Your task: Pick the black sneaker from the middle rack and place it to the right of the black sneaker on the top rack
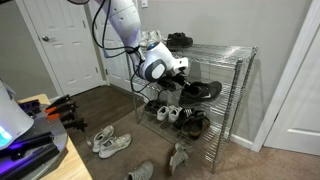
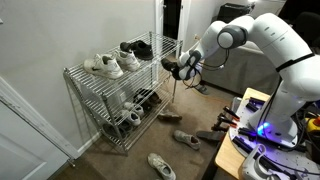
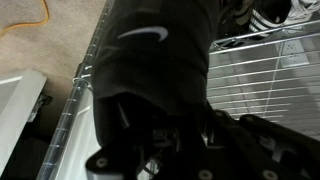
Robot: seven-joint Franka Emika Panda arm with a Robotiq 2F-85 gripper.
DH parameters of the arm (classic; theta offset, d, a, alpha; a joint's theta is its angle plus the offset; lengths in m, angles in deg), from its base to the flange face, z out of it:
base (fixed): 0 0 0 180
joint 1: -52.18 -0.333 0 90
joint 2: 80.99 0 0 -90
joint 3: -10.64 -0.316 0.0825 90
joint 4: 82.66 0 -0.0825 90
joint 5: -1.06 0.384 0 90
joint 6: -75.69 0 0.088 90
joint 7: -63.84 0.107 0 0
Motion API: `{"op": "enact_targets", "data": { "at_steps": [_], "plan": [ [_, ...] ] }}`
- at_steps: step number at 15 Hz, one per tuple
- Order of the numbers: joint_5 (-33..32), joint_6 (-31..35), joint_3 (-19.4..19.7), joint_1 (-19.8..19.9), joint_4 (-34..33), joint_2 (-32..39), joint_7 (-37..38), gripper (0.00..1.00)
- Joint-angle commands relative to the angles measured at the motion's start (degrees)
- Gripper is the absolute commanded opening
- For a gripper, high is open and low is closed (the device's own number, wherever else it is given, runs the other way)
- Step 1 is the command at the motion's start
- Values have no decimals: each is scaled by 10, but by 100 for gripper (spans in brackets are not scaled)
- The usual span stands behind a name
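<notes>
At centre frame in an exterior view, the gripper (image 2: 186, 66) is clamped on the black sneaker from the middle rack (image 2: 171, 67), airborne just right of the top rack (image 2: 148, 62).

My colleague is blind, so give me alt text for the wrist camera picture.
A black sneaker with a white swoosh fills the frame, clamped in the gripper at the bottom edge. Behind it are a chrome wire shelf, beige carpet and an orange cord.
</notes>
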Motion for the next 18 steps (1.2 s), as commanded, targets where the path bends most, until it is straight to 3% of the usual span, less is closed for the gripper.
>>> {"op": "enact_targets", "data": {
  "at_steps": [1,3,5,12,18],
  "plan": [
    [33,9,55,-56,98,-87,-14,5],
    [26,6,59,-62,147,-120,-19,5],
    [35,-5,88,-92,185,-140,-24,5],
    [91,-49,294,-301,291,-141,-43,5],
    [77,-48,375,-408,357,-148,-37,5]
  ]
}}
